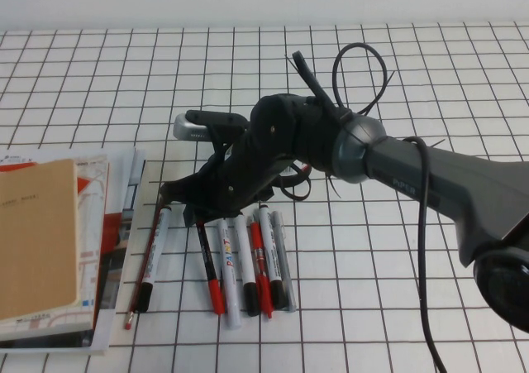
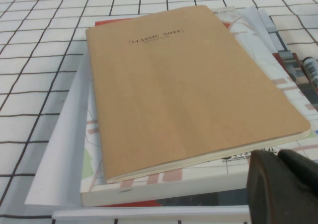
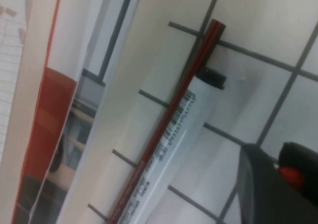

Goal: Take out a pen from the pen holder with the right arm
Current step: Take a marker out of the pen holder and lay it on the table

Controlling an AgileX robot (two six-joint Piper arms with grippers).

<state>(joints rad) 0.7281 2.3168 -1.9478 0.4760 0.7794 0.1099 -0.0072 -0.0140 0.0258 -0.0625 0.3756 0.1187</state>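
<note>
Tabletop (image 1: pixel 413 75): right claw (image 1: pixel 178 198) over seven pens (image 1: pixel 248 265); left (image 2: pixel 279 157), notebook (image 2: pixel 189 85).

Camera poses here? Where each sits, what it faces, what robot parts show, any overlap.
High: raised on the robot's side, angled down at the gridded table; right arm reaches left, right gripper over the pens.
Left wrist: faces the tan notebook from just above; left gripper beside it.
Right wrist: close above the white marker and red pencil; the right gripper's tip shows.
Shared: high and left wrist see the notebook; high and right wrist see the marker and pencil.
</note>
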